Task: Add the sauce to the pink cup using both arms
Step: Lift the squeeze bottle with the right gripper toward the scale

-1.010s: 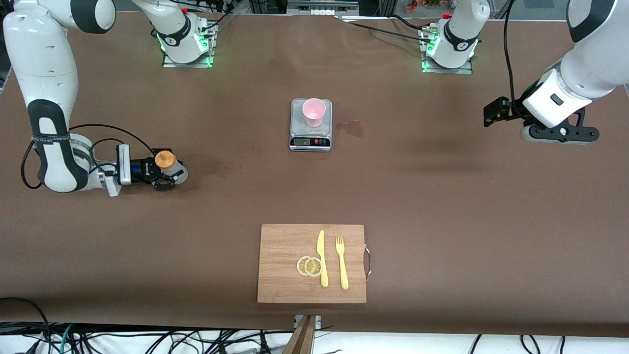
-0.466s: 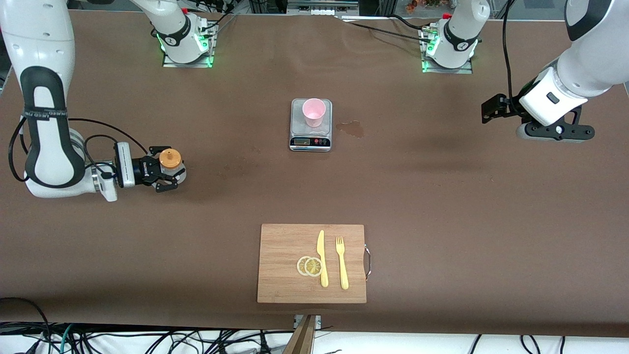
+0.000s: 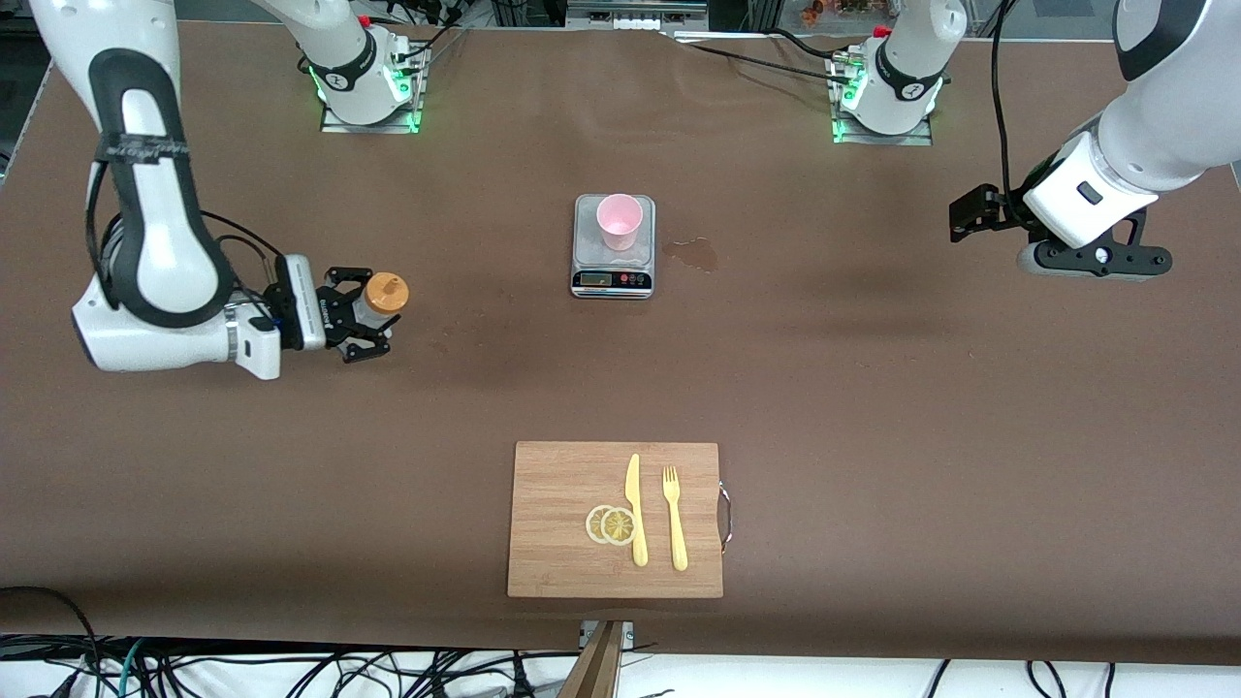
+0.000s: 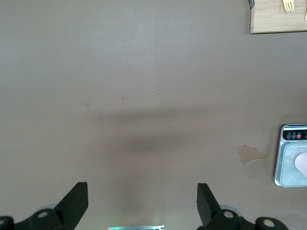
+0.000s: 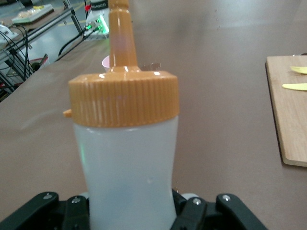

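The sauce, a whitish squeeze bottle with an orange nozzle cap, stands upright in my right gripper, lifted over the table toward the right arm's end. The right wrist view shows the sauce filling the frame, with the right gripper shut on its lower body. The pink cup stands on a grey kitchen scale at mid-table; it also shows small in the right wrist view. My left gripper hangs open and empty over the left arm's end of the table, its fingers wide apart.
A wooden cutting board with a yellow knife, a yellow fork and lemon slices lies nearer the front camera than the scale. A wet stain marks the table beside the scale.
The right arm has lifted the sauce and carried it toward the middle of the table. The left arm has barely moved.
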You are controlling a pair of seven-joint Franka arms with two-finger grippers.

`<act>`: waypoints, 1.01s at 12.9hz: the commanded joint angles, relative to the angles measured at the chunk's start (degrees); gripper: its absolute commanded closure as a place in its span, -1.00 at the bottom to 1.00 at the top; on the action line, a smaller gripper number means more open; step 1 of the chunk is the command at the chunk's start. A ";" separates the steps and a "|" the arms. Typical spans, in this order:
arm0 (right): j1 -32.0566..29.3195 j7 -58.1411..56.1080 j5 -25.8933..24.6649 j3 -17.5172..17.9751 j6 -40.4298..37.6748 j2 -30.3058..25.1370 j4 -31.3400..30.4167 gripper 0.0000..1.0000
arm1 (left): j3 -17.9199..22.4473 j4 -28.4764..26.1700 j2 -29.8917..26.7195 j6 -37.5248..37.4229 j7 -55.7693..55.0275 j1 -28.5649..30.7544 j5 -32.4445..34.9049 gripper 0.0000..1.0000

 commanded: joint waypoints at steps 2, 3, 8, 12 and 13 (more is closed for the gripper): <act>5.92 10.03 -7.89 -0.58 4.64 -9.71 -7.40 0.92 | 0.13 0.39 -0.63 -2.01 -0.26 -0.21 -1.11 -1.00; 7.50 12.41 -10.44 -0.58 4.99 -10.60 -7.40 0.92 | 0.13 0.39 -0.63 -2.09 -0.26 -0.21 -1.19 -1.00; 14.62 27.07 -22.66 -0.14 6.49 -12.45 -7.31 0.92 | 0.04 0.39 -0.63 -2.53 -0.26 -0.21 -1.11 -1.00; 18.67 38.16 -28.75 1.35 7.54 -12.45 -7.22 0.92 | 0.13 0.39 -0.54 -2.97 -0.26 -0.30 -1.11 -1.00; 19.98 39.83 -28.84 1.44 7.54 -12.36 -7.22 0.92 | 0.04 0.39 -0.62 -3.06 -0.26 -0.30 -1.11 -1.00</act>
